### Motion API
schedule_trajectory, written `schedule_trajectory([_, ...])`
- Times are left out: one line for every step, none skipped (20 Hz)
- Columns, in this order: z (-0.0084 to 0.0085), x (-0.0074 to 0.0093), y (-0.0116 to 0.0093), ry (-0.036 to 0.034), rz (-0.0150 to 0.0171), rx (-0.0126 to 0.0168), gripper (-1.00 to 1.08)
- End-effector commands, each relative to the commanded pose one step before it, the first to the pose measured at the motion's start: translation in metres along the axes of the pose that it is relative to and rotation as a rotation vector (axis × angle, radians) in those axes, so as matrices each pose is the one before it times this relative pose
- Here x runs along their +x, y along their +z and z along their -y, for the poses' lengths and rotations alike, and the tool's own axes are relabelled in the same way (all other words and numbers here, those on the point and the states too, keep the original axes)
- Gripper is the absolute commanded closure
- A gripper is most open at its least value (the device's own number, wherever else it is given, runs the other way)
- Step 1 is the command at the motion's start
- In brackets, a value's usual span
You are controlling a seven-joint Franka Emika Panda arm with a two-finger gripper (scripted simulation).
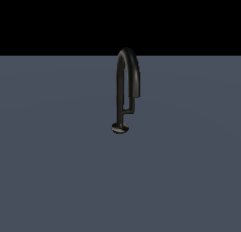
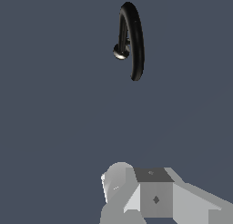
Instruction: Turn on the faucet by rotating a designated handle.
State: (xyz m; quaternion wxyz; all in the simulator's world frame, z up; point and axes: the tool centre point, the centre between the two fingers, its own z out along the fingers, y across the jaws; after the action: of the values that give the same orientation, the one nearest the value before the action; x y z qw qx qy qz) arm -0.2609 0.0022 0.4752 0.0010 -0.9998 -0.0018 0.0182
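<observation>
The faucet (image 1: 127, 80) stands upright on the flat grey-blue surface (image 1: 56, 169), well short of its far edge and near the middle of the exterior view. Its glossy black arch rises from a thin stem on a small round base (image 1: 120, 128), and the spout end curves back down on the exterior view's right. The handle (image 1: 129, 105) is a short thin lever branching from the lower stem on that same side, tucked under the spout.

My gripper (image 2: 154, 196) shows only in the wrist view, as pale grey blocks well apart from the faucet and touching nothing. I cannot tell whether my fingers are apart or together, since their tips are out of frame.
</observation>
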Motion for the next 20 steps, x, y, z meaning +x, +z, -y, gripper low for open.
schedule_trajectory([-0.00001, 0.00000, 0.00000, 0.00000, 0.00000, 0.00000, 1.08])
schedule_trajectory([0.00022, -0.00003, -0.00008, 0.00000, 0.00000, 0.00000, 1.08])
schedule_trajectory([-0.00018, 0.00058, 0.00014, 0.00112, 0.00136, 0.00108, 1.08])
schedule_trajectory([0.00012, 0.00063, 0.00003, 0.00130, 0.00157, 0.00126, 1.08])
schedule_trajectory([0.00013, 0.00092, 0.00007, 0.00187, 0.00227, 0.00181, 1.08])
schedule_trajectory([0.00015, 0.00119, 0.00009, 0.00243, 0.00294, 0.00235, 1.08])
schedule_trajectory([0.00018, 0.00146, 0.00011, 0.00297, 0.00360, 0.00287, 1.08])
schedule_trajectory([0.00020, 0.00173, 0.00014, 0.00353, 0.00428, 0.00342, 1.08])
schedule_trajectory([0.00024, 0.00199, 0.00016, 0.00407, 0.00492, 0.00393, 1.08])
schedule_trajectory([0.00027, 0.00227, 0.00018, 0.00463, 0.00561, 0.00448, 1.08])
schedule_trajectory([0.00032, 0.00253, 0.00020, 0.00517, 0.00627, 0.00501, 1.08])
schedule_trajectory([0.00034, 0.00282, 0.00022, 0.00575, 0.00697, 0.00556, 1.08])
schedule_trajectory([0.00039, 0.00309, 0.00024, 0.00631, 0.00764, 0.00610, 1.08])
schedule_trajectory([0.00041, 0.00338, 0.00026, 0.00689, 0.00835, 0.00667, 1.08])
schedule_trajectory([0.00045, 0.00367, 0.00029, 0.00748, 0.00907, 0.00724, 1.08])
schedule_trajectory([0.00048, 0.00395, 0.00031, 0.00807, 0.00978, 0.00781, 1.08])
schedule_trajectory([0.00052, 0.00425, 0.00033, 0.00867, 0.01051, 0.00839, 1.08])
schedule_trajectory([0.00055, 0.00455, 0.00036, 0.00928, 0.01126, 0.00899, 1.08])
schedule_trajectory([0.00058, 0.00485, 0.00038, 0.00990, 0.01201, 0.00959, 1.08])
schedule_trajectory([0.00062, 0.00516, 0.00040, 0.01052, 0.01277, 0.01020, 1.08])
